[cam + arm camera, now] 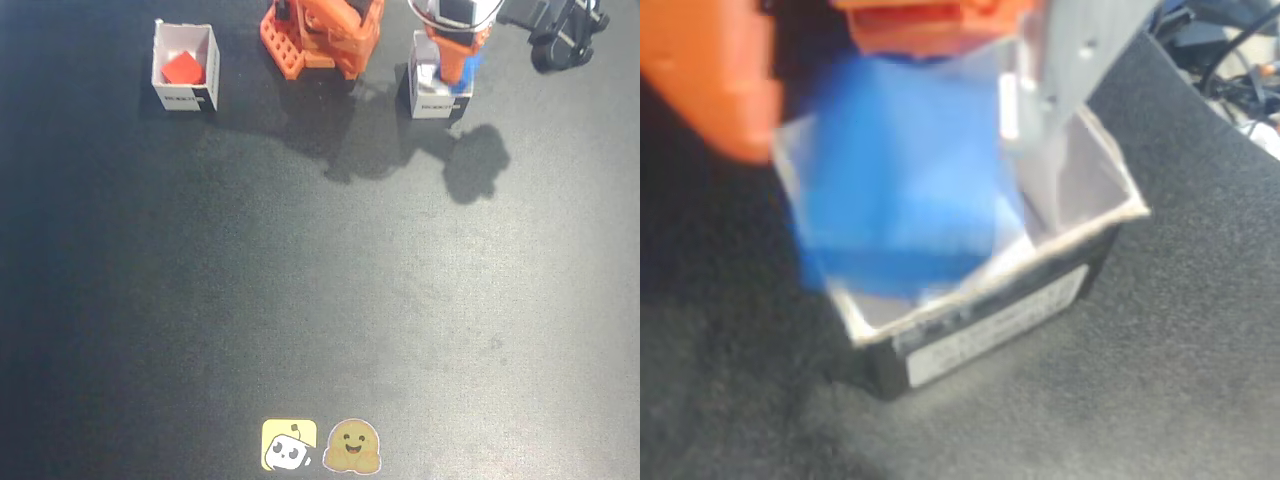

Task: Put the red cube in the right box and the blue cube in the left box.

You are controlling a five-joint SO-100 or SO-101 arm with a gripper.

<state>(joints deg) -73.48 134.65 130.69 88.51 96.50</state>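
In the fixed view the red cube [183,68] already sits inside the white box [185,67] at the upper left of the frame; that half of the task looks done. At the upper right of centre the gripper [455,62] hangs over a second white box [437,92], with a flash of blue showing at its tip just above the box's rim.

The wrist view fills in the rest; the blue cube [905,185] is blurred and tilted in the upper left and centre of the frame, over the open mouth of the second white box [990,320], between the orange finger [700,80] at the upper left and the clear finger [1070,70] at the upper right. Whether the jaws still pinch the cube or have just let it go, I cannot tell; the blur suggests it may be moving.

The step in hand appears to be the release; to do it well, the cube should be centred over the opening and clear of the near rim; the jaws should part only enough to free it; the lift afterwards should be straight up, so that a finger does not catch the box wall and drag it across the dark mat [320,300].
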